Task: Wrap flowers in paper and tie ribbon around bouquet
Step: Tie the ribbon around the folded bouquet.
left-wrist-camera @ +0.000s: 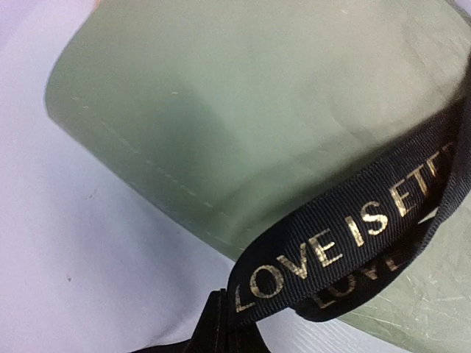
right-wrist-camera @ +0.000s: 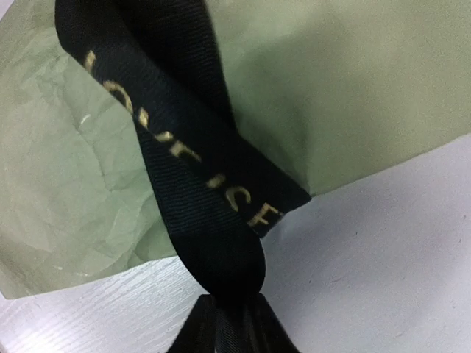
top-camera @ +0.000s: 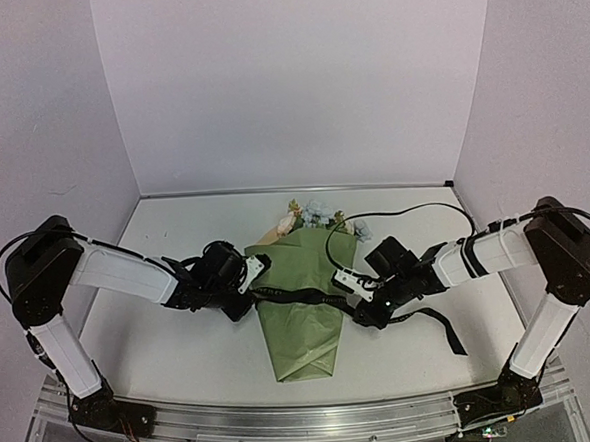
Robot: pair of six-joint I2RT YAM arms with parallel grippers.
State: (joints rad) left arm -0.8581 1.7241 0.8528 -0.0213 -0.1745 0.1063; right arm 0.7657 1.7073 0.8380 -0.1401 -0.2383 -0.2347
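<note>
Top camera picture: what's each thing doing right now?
Olive-green paper cone: rolled around the flowers, lying flat on the white table.
Pale cream and blue flowers: poking out of the cone's wide end.
Black fabric ribbon with gold lettering: running across the cone, one end loose on the table.
Left gripper: jaws shut on the ribbon.
Right gripper: jaws closing on the ribbon.
</note>
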